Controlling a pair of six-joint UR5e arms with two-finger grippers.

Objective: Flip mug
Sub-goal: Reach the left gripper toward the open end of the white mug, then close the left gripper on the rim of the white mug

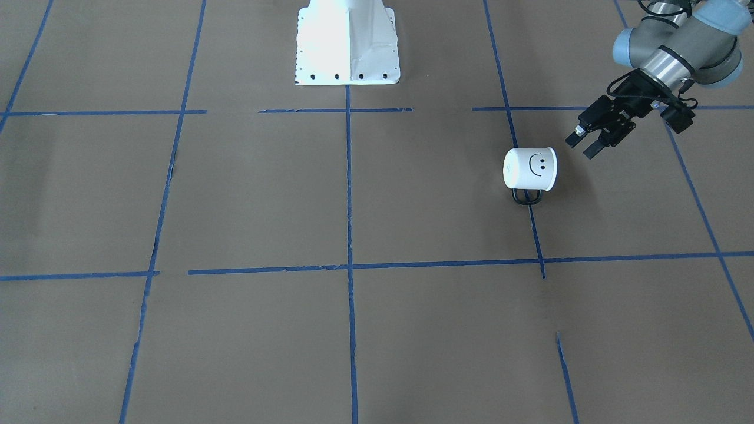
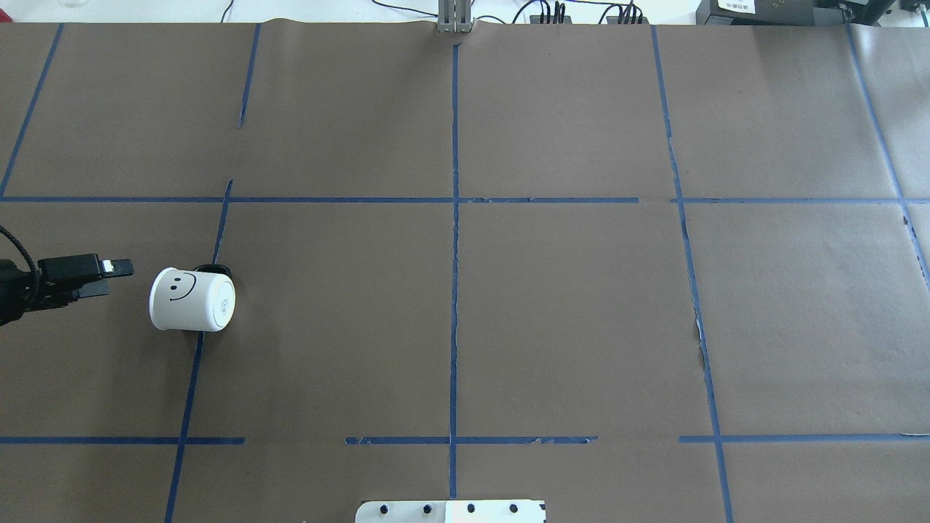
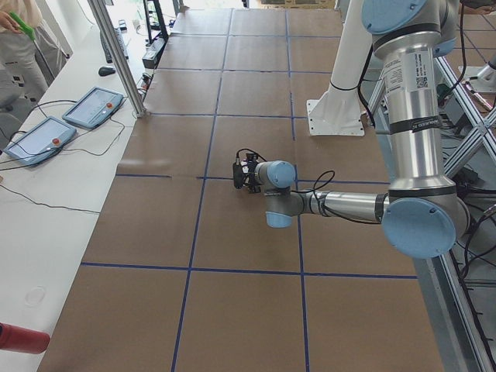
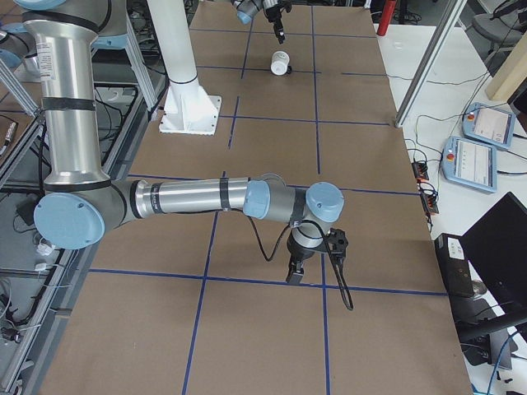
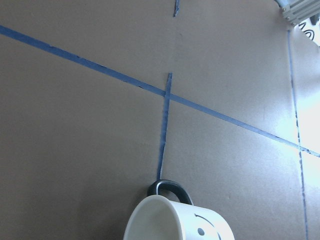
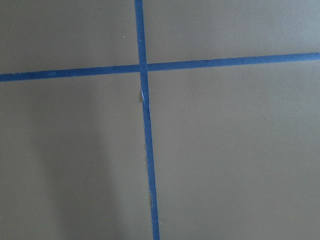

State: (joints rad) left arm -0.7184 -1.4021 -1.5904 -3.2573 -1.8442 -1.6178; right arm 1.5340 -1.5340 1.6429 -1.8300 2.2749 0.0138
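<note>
The white mug (image 1: 530, 169) lies on its side on the brown paper, smiley face up, black handle (image 1: 526, 197) against the table. It also shows in the overhead view (image 2: 190, 299) and small in the exterior right view (image 4: 281, 62). Its open mouth (image 5: 155, 222) faces my left gripper (image 1: 583, 147), which is open and empty, a short way from the rim and well above the table; it also shows in the overhead view (image 2: 109, 278). My right gripper (image 4: 294, 276) shows only in the exterior right view, well above the table far from the mug; I cannot tell if it is open or shut.
Blue tape lines (image 2: 454, 218) divide the brown table cover into squares. The white robot base (image 1: 347, 44) stands at the table's middle edge. Control pendants (image 3: 93, 106) and cables lie on the white bench beside the table.
</note>
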